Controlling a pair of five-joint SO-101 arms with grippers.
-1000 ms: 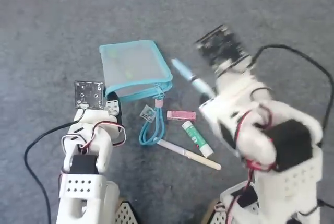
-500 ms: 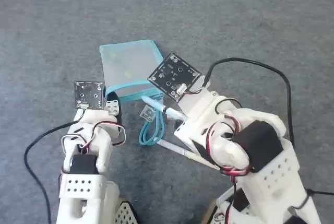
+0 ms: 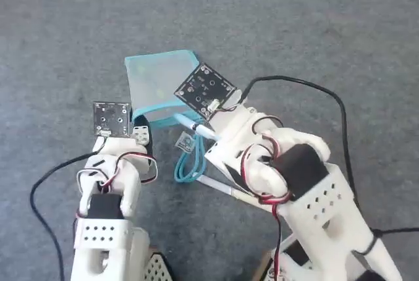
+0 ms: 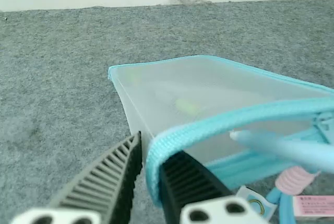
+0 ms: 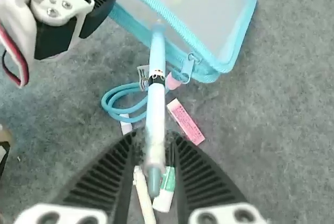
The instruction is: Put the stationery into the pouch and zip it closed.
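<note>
The translucent teal pouch (image 3: 160,81) lies on the grey carpet with its zipped mouth facing the arms. My left gripper (image 4: 154,151) is shut on the upper lip of that mouth (image 4: 209,125) and holds it raised. My right gripper (image 5: 152,139) is shut on a light blue pen (image 5: 155,78), whose tip sits at the pouch opening (image 5: 156,23). From above, the pen (image 3: 194,124) pokes out under the right arm's camera board toward the pouch. The left wrist view has the pen (image 4: 282,148) entering just under the raised lip.
A pink eraser (image 5: 185,122), a green-and-white glue stick (image 5: 164,185) and a pale pencil (image 3: 229,190) lie on the carpet below the pouch. A blue cord loop (image 3: 190,163) with a small tag (image 3: 184,141) hangs from the zipper pull. Open carpet lies behind and to the right.
The right arm swung left with the pen, from right of the pouch to its mouth. The left arm has kept still on the pouch lip.
</note>
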